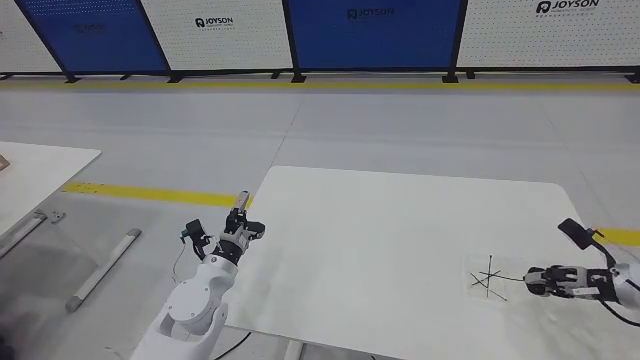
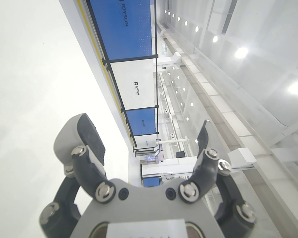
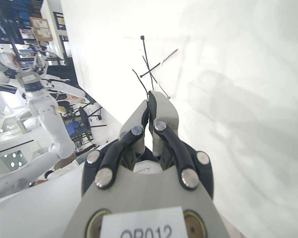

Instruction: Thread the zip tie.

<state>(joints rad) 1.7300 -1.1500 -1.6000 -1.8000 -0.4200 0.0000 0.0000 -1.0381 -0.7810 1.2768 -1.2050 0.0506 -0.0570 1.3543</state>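
My right gripper [image 3: 149, 94] is closed on the end of one zip tie [image 3: 141, 82], near right on the table [image 1: 400, 250]. The other zip ties [image 3: 149, 69] lie crossed just left of it. My left gripper [image 2: 145, 125], wide open and empty, sits at the table's left edge.

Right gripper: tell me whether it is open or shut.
Shut: the right gripper's pads press together in its wrist view, pinching a thin black zip tie at their tips.
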